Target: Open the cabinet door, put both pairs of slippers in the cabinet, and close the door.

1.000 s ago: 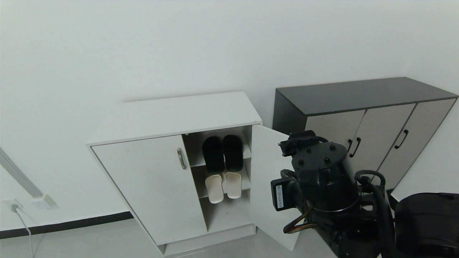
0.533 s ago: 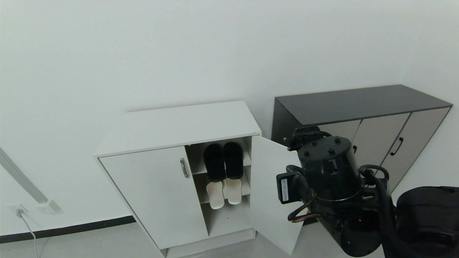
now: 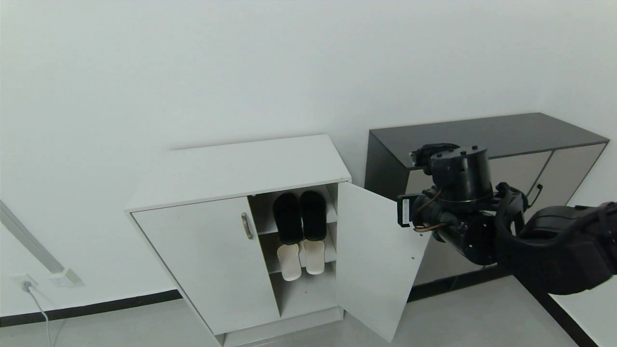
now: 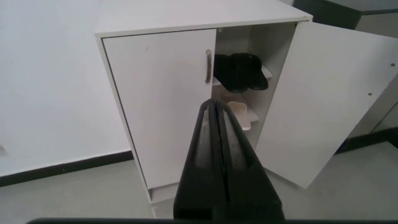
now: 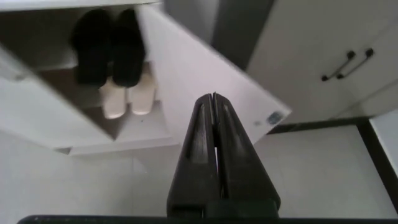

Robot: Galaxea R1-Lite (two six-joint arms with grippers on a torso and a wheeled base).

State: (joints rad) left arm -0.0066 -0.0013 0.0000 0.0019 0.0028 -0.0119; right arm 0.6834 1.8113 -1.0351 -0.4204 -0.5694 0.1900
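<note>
Door [image 3: 376, 260] is standing open at nine o'clock of our right gripper [image 5: 214, 98], fingers pressed together; we're judging that arm nearer.

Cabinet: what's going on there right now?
Both pairs are already in the white cabinet: black slippers above, white slippers one level down. Its right door stands open, not yet closed. The right tool, shut and empty, is near that door's free edge; the left tool, also shut, faces the cabinet.
</note>
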